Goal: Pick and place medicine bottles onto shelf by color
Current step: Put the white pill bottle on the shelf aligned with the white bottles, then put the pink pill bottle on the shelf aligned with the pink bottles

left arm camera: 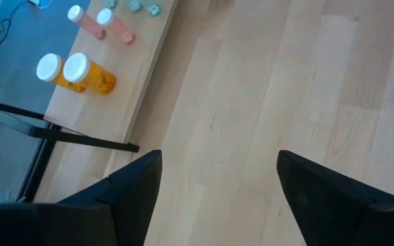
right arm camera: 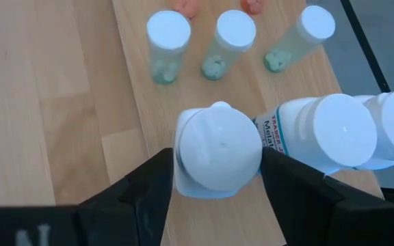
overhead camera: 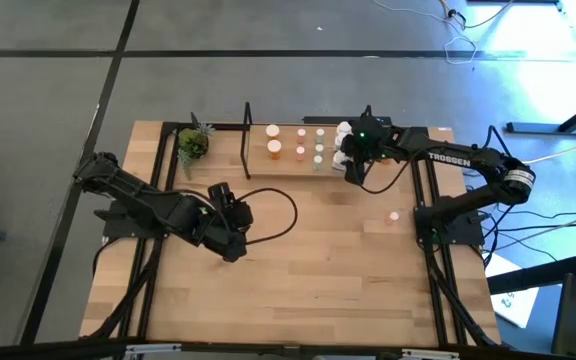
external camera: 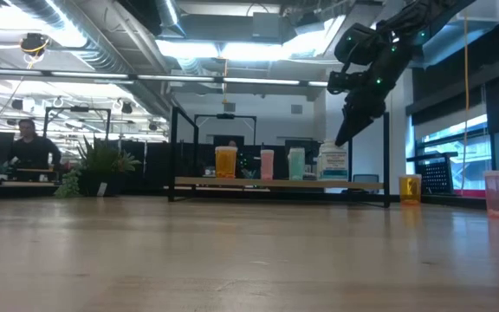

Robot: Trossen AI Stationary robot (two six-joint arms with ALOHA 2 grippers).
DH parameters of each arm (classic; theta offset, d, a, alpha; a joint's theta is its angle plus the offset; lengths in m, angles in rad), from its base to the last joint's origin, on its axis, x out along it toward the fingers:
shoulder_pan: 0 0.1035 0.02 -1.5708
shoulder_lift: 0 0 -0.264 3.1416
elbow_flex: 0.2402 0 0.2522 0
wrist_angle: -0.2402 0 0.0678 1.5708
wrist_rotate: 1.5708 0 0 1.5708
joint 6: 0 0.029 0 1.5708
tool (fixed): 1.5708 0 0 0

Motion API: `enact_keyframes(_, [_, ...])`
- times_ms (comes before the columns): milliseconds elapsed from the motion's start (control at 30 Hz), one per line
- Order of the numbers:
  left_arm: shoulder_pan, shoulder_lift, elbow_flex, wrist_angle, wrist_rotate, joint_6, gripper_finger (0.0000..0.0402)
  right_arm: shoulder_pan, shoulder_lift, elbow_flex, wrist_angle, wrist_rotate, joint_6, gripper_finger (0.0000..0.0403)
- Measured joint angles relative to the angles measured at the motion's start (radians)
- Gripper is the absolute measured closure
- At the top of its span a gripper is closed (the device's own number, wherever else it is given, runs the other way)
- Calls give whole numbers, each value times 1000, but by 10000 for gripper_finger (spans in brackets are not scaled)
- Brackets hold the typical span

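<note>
Wooden tabletop, catalogued left to right. Potted plant at the far left corner. Left gripper, mid-table, waiting, fingers apart and empty over bare boards. Shelf along the far edge, stocked in colour groups: two orange bottles, then pink bottles, then pale green bottles, then white bottles at the right end. Right gripper over that right end; a white bottle stands between its fingers, beside two other white bottles, but whether the fingers clamp it or stand just clear cannot be told. One small pink bottle remains loose on the table, right of centre. Handling note: the bottle should sit upright on the board, then the fingers spread fully and rise straight, so neighbours touching it are not toppled.
</note>
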Motion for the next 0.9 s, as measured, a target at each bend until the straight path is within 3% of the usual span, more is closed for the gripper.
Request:
enact_keyframes(667, [0,0,0,0,0,-10,117,12,-1,31,-7,0,7,184])
enact_keyframes(900, [0,0,0,0,1,-11,117,13,-2,76,-93,0,7,184])
